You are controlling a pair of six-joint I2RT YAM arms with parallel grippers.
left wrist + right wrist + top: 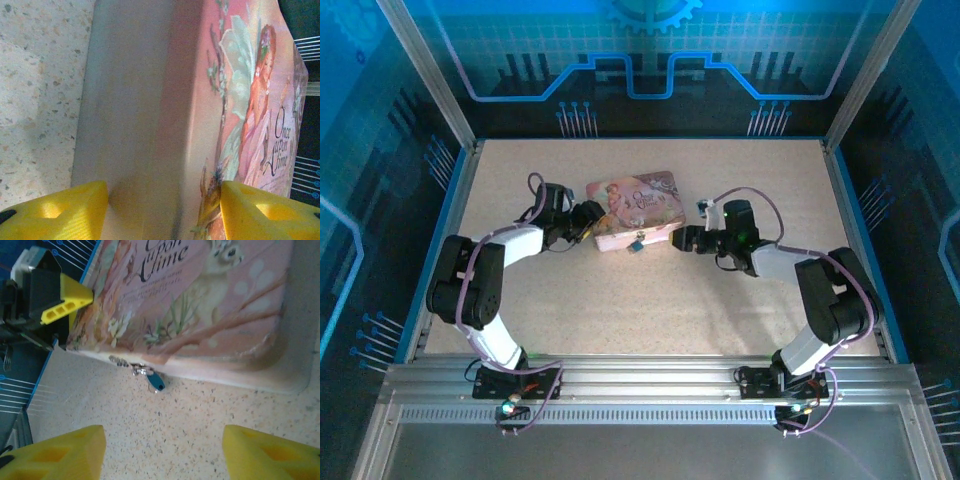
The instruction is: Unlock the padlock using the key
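The pink tin (630,205) lies mid-table. A tiny bluish padlock (635,245) hangs at its near wall. In the right wrist view the padlock (157,381) rests on the table against the tin (210,300), a silvery shackle above it. The tin's ornate metal clasp sticks out beside it along the tin's edge. My right gripper (162,445) is open over bare table, a short way off the padlock, nothing between its fingers. My left gripper (164,200) clasps the tin's (150,100) left end, one finger on the lid's edge, the other against the wall.
The speckled table (650,300) has a raised blue rim (455,210) and metal cage posts at the back corners. Free tabletop lies in front of the tin and behind it. Both arms (480,270) (820,290) reach inward from the near edge.
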